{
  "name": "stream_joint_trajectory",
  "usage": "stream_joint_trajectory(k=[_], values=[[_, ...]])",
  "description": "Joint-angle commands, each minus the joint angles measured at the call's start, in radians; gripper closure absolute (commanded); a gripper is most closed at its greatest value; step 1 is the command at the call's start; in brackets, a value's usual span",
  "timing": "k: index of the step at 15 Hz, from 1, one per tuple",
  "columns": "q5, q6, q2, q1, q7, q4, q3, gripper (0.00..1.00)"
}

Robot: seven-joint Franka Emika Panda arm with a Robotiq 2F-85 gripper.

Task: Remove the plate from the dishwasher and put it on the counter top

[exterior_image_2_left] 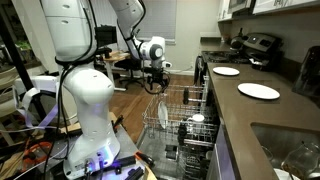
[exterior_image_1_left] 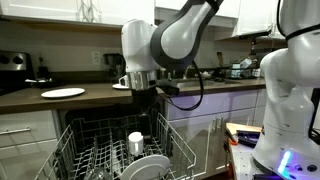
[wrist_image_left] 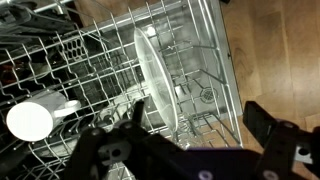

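- While the gripper hung wide open above the rack, the plate stood upright between tines.
- White cup sat near it, wires crowding both sides.

A thin white plate lies flat near a second plate; a small white cup stands lower.

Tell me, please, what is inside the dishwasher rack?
The plate stands on edge in the rack, a white cup beside it. In the wrist view the end effector covers part of it.
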Motion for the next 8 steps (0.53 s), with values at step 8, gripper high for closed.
stream_joint_trajectory(k=[8], values=[[-0.178, 0.061, 0.115, -0.001, 0.107, 0.019, -0.009, 0.0]])
